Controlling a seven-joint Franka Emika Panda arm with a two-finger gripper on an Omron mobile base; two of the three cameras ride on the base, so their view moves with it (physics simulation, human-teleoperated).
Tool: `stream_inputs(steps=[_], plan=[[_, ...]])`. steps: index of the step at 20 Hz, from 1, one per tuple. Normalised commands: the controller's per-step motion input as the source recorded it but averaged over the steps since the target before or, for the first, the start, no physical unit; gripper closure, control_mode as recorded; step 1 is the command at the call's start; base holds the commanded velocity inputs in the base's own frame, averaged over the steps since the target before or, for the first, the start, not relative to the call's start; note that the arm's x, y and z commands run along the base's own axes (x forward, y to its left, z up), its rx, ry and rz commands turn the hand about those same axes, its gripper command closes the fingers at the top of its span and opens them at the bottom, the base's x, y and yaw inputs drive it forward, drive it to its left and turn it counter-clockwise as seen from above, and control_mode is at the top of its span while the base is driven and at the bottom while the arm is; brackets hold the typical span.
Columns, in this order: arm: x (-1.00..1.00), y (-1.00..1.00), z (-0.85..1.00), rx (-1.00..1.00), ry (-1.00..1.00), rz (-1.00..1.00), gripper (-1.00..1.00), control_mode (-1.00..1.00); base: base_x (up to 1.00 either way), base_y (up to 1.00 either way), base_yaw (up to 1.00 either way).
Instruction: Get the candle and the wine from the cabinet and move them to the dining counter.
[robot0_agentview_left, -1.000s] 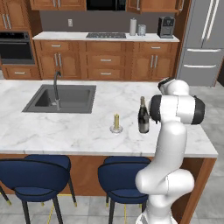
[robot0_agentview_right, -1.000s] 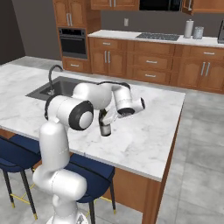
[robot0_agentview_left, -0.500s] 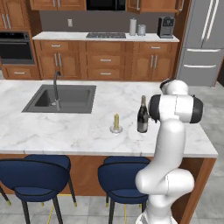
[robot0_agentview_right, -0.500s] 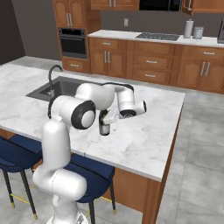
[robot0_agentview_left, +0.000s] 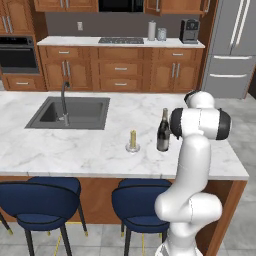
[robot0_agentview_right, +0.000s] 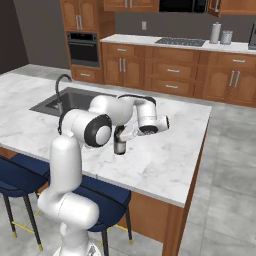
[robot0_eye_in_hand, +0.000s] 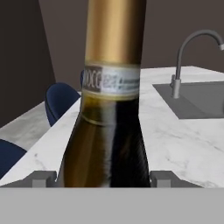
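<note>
You see wine (robot0_eye_in_hand: 109, 109) neck band, lettering blurred, unreadable. Arm bent low over counter (robot0_agentview_left: 100, 150); tool (robot0_eye_in_hand: 103, 178) fingertips (robot0_eye_in_hand: 43, 178) flank bottle, contact unclear. Candle (robot0_agentview_left: 132, 140) beside.

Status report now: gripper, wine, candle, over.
Gripper at the wine, fingers either side of the bottle; grip cannot be confirmed. Wine upright on dining counter, candle beside it, apart. Nothing in the way.
</note>
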Motion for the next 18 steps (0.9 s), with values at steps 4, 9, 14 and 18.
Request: stream_inputs(steps=[4, 9, 14, 18], plan=[[0.00, 0.00, 0.00, 0.00, 0.00, 0.00, 1.00, -1.00, 0.00, 0.00, 0.00], [0.00, 0.00, 0.00, 0.00, 0.00, 0.00, 1.00, -1.00, 0.00, 0.00, 0.00], [0.00, 0.00, 0.00, 0.00, 0.00, 0.00, -1.00, -1.00, 0.00, 0.00, 0.00], [0.00, 0.00, 0.00, 0.00, 0.00, 0.00, -1.00, -1.00, 0.00, 0.00, 0.00]])
